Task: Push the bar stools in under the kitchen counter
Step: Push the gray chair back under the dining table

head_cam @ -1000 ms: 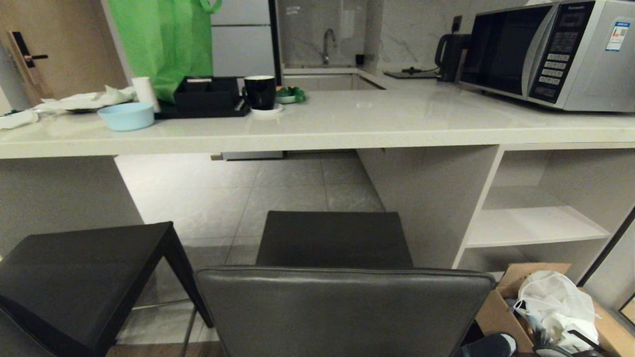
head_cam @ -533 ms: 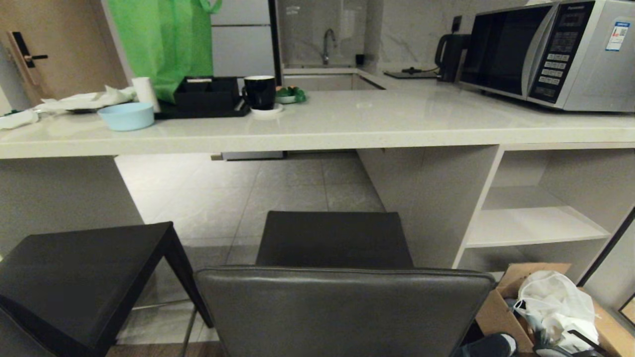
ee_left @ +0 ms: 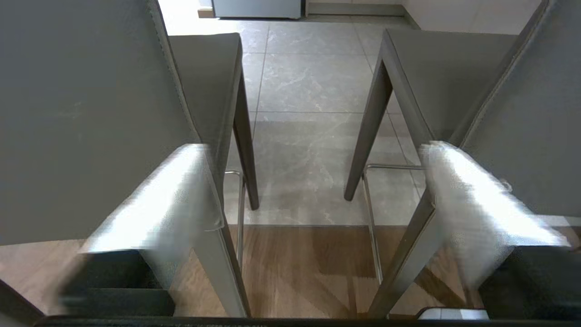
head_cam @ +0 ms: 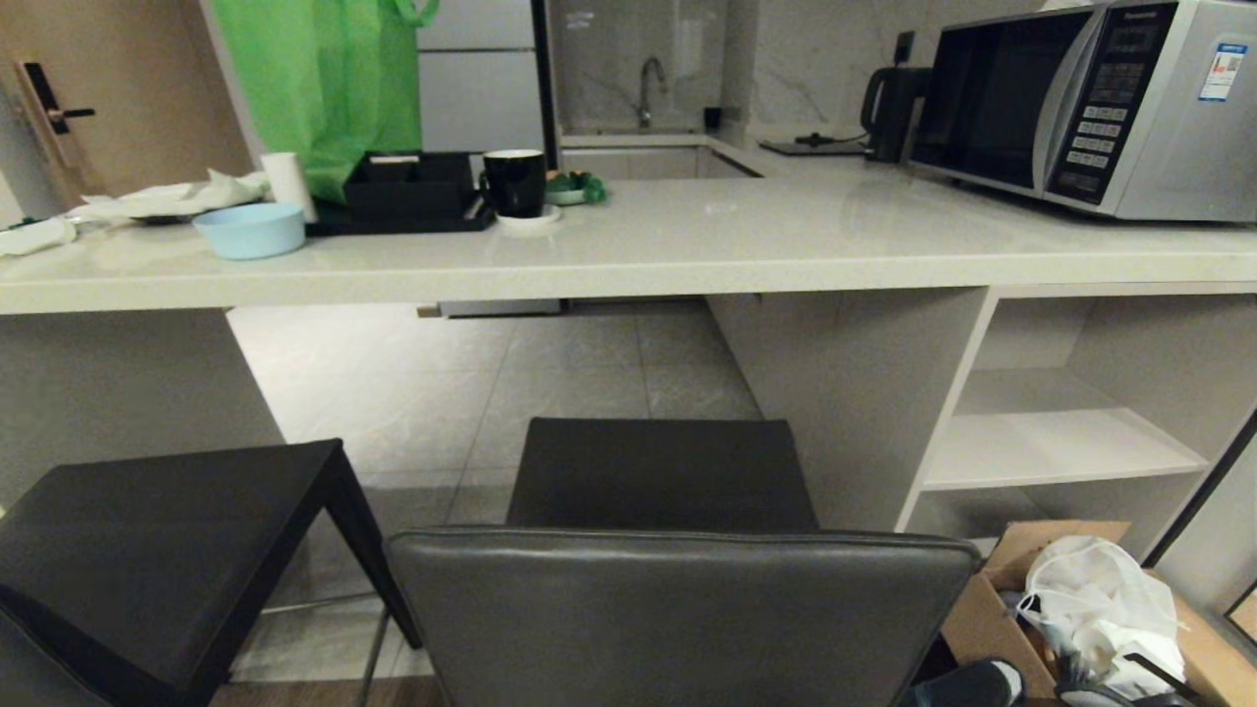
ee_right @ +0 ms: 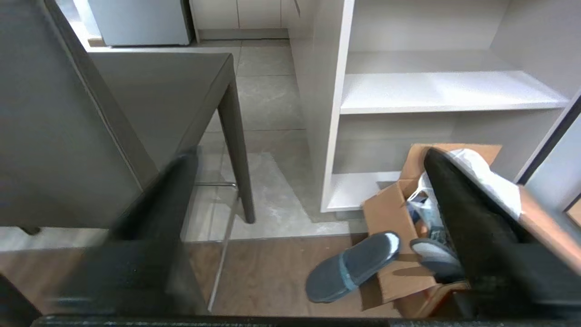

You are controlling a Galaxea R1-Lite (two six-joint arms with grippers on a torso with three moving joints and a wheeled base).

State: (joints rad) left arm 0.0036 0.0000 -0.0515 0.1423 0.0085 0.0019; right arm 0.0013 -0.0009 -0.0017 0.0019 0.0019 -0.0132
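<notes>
Counter (head_cam: 628, 260): long slab running across the far side; the knee space under it is standing open straight ahead.
Stools: near stool (head_cam: 678, 599) sitting short of the counter edge, backrest toward the robot, seat pointing into the knee space; second stool (head_cam: 167, 550) standing to its left, equally short of the counter.
Shelving (head_cam: 1061, 447): sitting under the counter, right of the knee space; its side panel is bordering the near stool's path.
Box (head_cam: 1002, 609): lying below the shelving, with a slipper (ee_right: 352, 268) beside it.
Left gripper (ee_left: 313, 200): fingers spread wide, holding nothing, hanging behind the gap between the stools.
Right gripper (ee_right: 313, 209): fingers spread wide, holding nothing, hanging behind the near stool's right edge.
Judgement: both arms are sitting equally near; the push is running straight toward the counter.
</notes>
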